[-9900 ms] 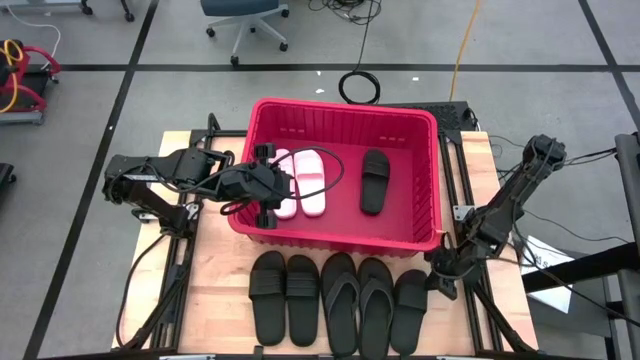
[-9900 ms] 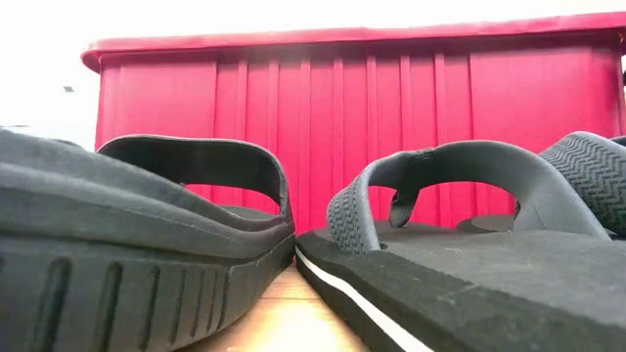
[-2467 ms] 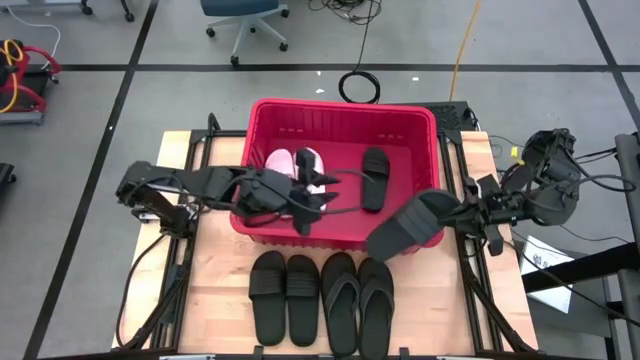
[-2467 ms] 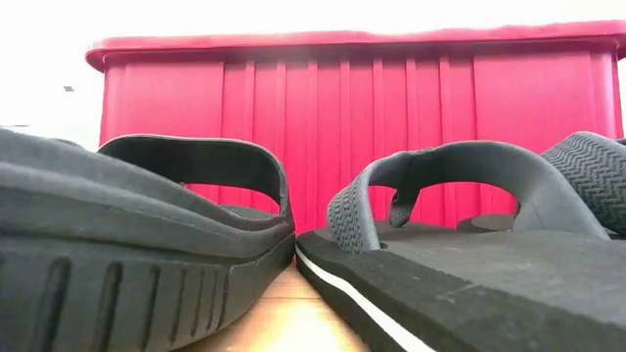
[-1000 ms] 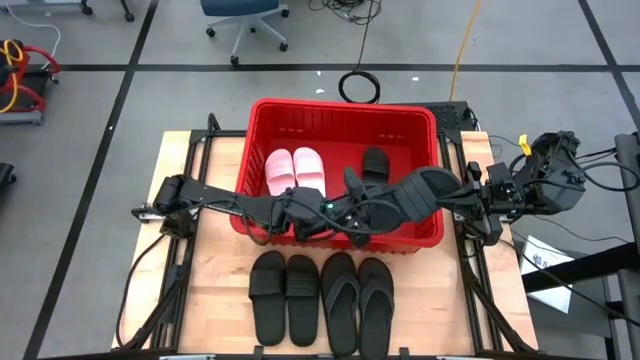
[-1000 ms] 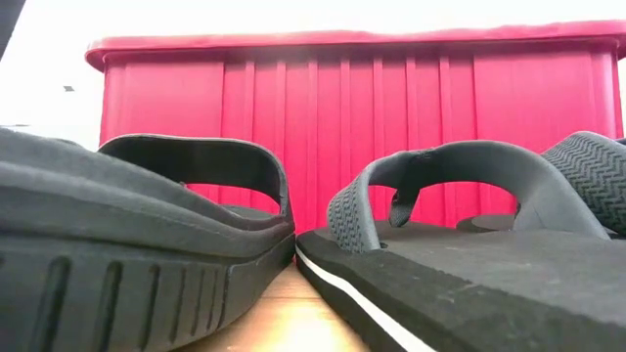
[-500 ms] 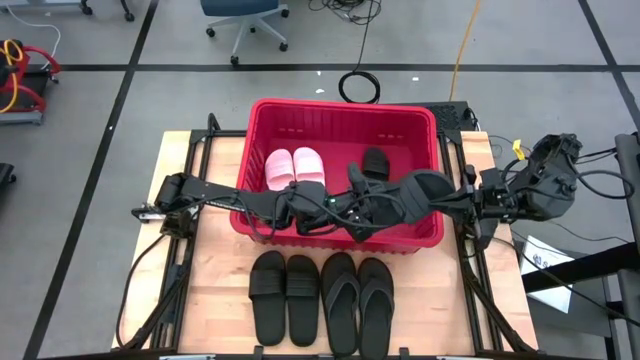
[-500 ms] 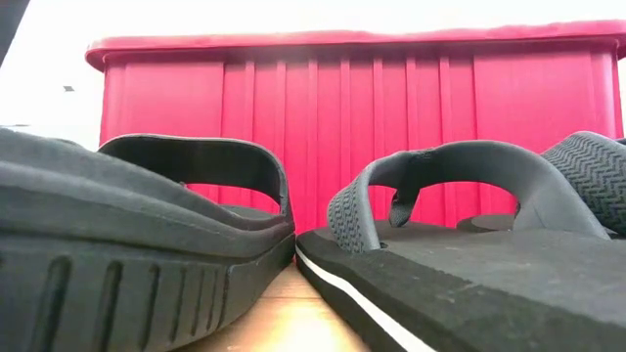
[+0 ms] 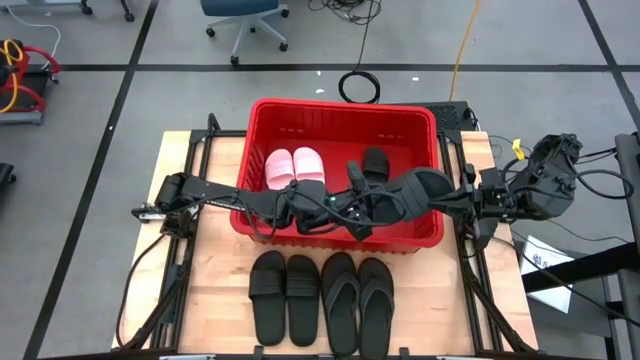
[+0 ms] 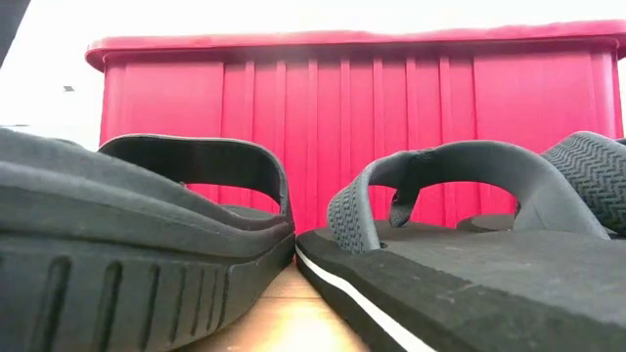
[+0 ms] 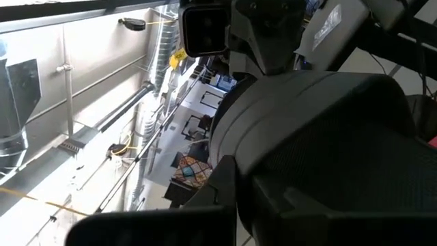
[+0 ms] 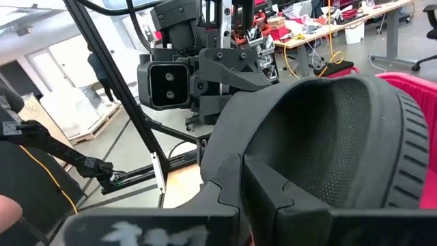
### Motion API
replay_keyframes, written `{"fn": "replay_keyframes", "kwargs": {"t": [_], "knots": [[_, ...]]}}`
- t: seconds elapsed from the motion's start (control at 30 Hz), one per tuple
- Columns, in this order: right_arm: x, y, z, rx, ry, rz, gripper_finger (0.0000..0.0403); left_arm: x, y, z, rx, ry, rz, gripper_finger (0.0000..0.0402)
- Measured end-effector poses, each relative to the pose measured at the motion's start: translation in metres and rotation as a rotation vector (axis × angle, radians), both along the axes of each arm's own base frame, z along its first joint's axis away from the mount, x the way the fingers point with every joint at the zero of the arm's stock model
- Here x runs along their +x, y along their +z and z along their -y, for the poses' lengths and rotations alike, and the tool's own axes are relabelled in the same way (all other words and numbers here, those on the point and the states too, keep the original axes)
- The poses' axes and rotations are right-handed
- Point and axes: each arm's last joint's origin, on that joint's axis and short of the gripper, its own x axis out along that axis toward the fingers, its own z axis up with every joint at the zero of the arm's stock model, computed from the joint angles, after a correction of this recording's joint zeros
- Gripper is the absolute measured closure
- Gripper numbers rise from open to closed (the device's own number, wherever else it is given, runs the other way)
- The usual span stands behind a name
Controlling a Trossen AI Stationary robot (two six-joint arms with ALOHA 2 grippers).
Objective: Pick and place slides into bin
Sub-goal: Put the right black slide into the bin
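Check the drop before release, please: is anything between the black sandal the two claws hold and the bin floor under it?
Yes, another black sandal lies partly under it. The black wide-strap sandal, gripped by the right claw and left claw, hangs over the red bin; the pink pair lies aside.

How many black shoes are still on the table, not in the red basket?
4. They lie in a row in front of the red basket: two wide-strap slides toward the left arm's side, then two thong flip-flops. None look hidden.
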Motion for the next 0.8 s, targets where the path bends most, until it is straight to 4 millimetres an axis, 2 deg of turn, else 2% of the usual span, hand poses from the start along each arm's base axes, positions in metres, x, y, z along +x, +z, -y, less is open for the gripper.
{"fn": "replay_keyframes", "kwargs": {"t": [0.23,0.5,0.7,0.8], "knots": [[0.0,0.0,0.0,-0.075,0.004,-0.003,0.0379,0.0,0.0,-0.001,-0.005,0.051,-0.006,0.0399],[0.0,0.001,0.0,-0.14,0.019,0.001,0.0319,0.0,-0.005,-0.007,-0.015,0.133,-0.054,0.04],[-0.002,0.002,0.002,-0.202,0.027,0.008,0.0285,-0.007,0.004,-0.033,-0.113,0.305,-0.019,0.0401],[-0.002,0.002,0.002,-0.21,0.028,0.004,0.028,-0.021,0.018,-0.053,-0.197,0.391,0.003,0.0401]]}}
